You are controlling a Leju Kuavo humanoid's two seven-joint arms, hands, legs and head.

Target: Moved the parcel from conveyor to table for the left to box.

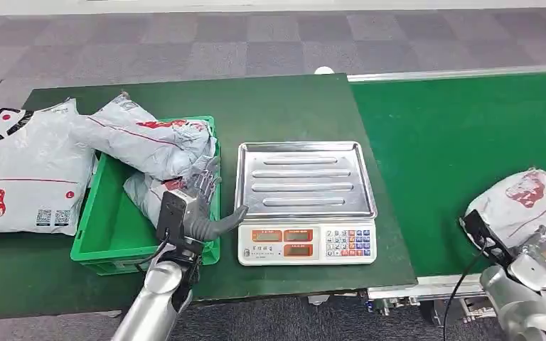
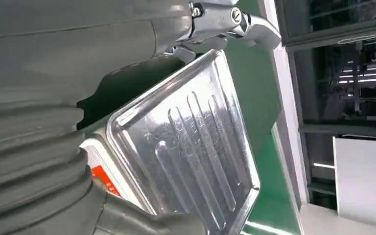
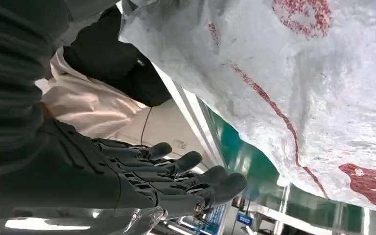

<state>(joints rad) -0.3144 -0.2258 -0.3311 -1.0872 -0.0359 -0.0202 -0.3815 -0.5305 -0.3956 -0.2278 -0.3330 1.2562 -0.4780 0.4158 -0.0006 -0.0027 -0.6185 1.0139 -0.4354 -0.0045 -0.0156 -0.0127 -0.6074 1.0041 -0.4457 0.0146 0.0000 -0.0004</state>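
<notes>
The right hand (image 1: 540,257) sits low at the near edge of the conveyor (image 1: 434,156), just beside the parcel (image 1: 530,202). In the right wrist view its dark fingers (image 3: 176,176) are stretched out side by side, slightly apart, with nothing in them; the parcel's crinkled grey-white skin with red print (image 3: 293,88) hangs close by them, and I cannot tell whether any fingertip touches it. The parcel itself lies on the green belt, near the belt's close edge and well apart from the table (image 1: 284,99).

The left hand (image 1: 199,202) hovers over the near right corner of the green crate (image 1: 114,231), fingers spread and the thick thumb pointing toward the scale (image 1: 306,241). It holds nothing. In the left wrist view the scale's ribbed steel tray (image 2: 191,147) lies just beyond the hand's grey cover.

Inside the crate lies a grey mail bag (image 1: 149,192), and a second one (image 1: 146,138) rests across the crate's far rim, tilted and overhanging to the left. Further left on the table a large flat white bag (image 1: 21,170) with black and red print lies beside the crate. The scale stands between the crate and the conveyor, its red displays and keypad facing the robot. Grey carpet tiles (image 1: 185,42) run beyond the table.
</notes>
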